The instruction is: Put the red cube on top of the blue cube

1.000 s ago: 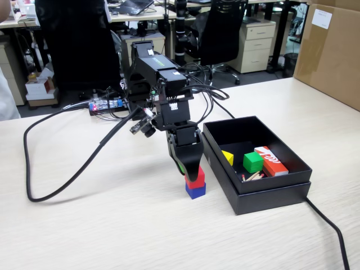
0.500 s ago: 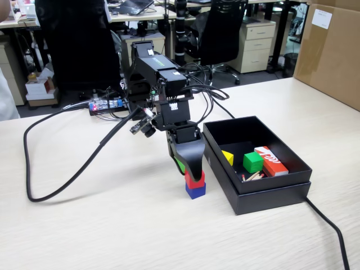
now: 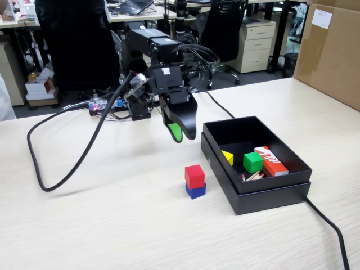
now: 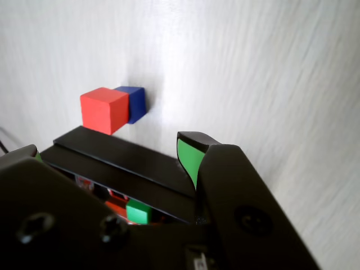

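Observation:
The red cube (image 3: 194,175) rests on top of the blue cube (image 3: 196,190) on the pale wooden table, just left of the black box in the fixed view. My gripper (image 3: 183,135) hangs in the air above and behind the stack, well clear of it. Its green-padded jaws stand wide apart with nothing between them. In the wrist view the red cube (image 4: 103,110) and the blue cube (image 4: 134,103) lie beyond the gripper (image 4: 109,152), and neither jaw touches them.
A black open box (image 3: 253,194) stands right of the stack, holding a green cube (image 3: 252,162), a yellow block (image 3: 227,157) and a red-and-white box (image 3: 270,160). A black cable (image 3: 56,169) loops at the left. A cardboard box (image 3: 329,50) stands far right.
The gripper let go of the red cube, opened, and rose up and back from the stack. The red cube stays on the blue cube.

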{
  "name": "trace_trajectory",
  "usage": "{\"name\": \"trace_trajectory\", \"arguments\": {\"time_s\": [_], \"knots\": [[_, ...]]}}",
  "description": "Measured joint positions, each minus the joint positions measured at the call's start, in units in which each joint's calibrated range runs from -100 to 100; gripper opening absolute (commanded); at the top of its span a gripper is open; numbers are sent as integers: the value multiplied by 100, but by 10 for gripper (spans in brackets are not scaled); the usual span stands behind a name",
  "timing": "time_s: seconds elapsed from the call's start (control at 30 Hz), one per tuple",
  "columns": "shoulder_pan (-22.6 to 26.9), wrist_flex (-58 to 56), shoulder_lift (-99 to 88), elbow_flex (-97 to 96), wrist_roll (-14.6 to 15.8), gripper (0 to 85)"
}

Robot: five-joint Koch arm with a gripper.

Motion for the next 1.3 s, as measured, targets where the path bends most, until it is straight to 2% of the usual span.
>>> {"name": "trace_trajectory", "arguments": {"time_s": [0.17,0.53,0.8,1.3], "knots": [[-112,286,-1566,-1159,-5,477],[-366,1998,-4453,-4801,-5,480],[-444,3213,-5579,-6928,24,480],[-274,5374,-6628,-9439,-49,479]]}}
